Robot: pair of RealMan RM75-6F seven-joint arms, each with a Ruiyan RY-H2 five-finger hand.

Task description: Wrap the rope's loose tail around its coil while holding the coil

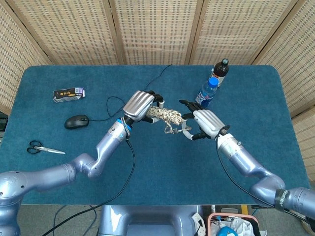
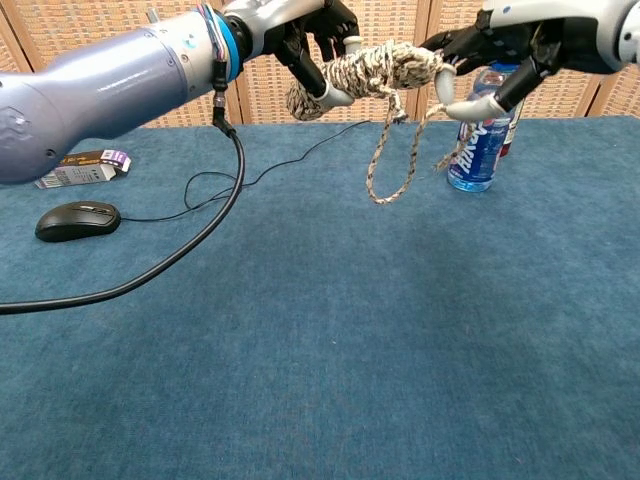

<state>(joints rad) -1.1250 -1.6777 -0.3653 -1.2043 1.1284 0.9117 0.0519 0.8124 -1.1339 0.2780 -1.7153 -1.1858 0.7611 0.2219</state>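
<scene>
Gripping the rope coil (image 1: 163, 114) above the middle of the blue table (image 1: 147, 172), the left hand (image 1: 139, 104) had its dark fingers (image 2: 300, 55) wrapped round the coil's left end, holding it clear of the cloth. The coil lay roughly level between the two hands. From its right end the loose tail (image 2: 385, 165) dropped in a hanging loop (seen best in the chest view), then rose toward the right hand (image 1: 204, 123). That hand sat just beside the coil's right end, fingers curled around the tail, pinching it; the exact contact point could not be made out.

Near the far edge, right of centre, a blue-labelled water bottle (image 1: 205, 94) stood upright, with a dark bottle (image 1: 221, 70) just behind it. Toward the left edge: a small carton (image 1: 68, 94), a black mouse (image 1: 77, 121) with its thin cable (image 1: 142, 91) running toward the far edge, and scissors (image 1: 42, 148) nearest the left edge. A woven screen (image 1: 152, 29) backed the table.
</scene>
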